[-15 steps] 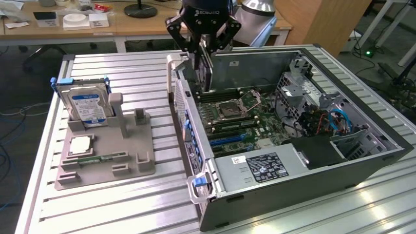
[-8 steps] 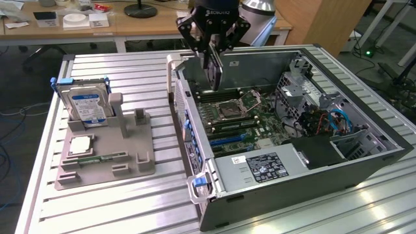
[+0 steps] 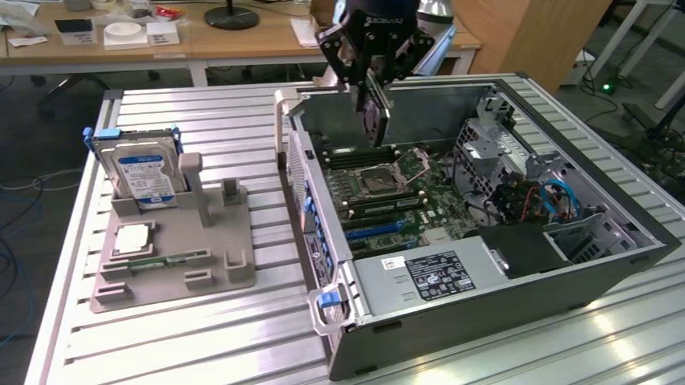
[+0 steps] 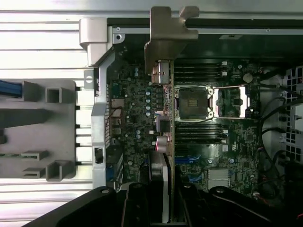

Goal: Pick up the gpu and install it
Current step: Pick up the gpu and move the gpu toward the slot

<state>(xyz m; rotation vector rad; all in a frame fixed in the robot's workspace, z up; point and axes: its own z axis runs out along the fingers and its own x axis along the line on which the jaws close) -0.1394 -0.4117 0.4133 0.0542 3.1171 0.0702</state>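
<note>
This is a robotics lab or test workshop. A slatted aluminium counter [image 3: 214, 112] carries an opened desktop computer case [image 3: 482, 321] with its motherboard [image 3: 391, 200] laid bare. Beside it, a grey parts fixture [image 3: 172, 281] racks a hard drive [image 3: 144, 172]. A robot's hand [image 3: 374, 84] grips the gpu [image 3: 376, 120] above the case. Behind stand wooden office desks [image 3: 257, 40] with a lamp base [image 3: 231, 16].

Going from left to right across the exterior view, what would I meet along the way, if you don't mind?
Hard drive → gpu, gripped upright in the claw → blue cables.
</note>
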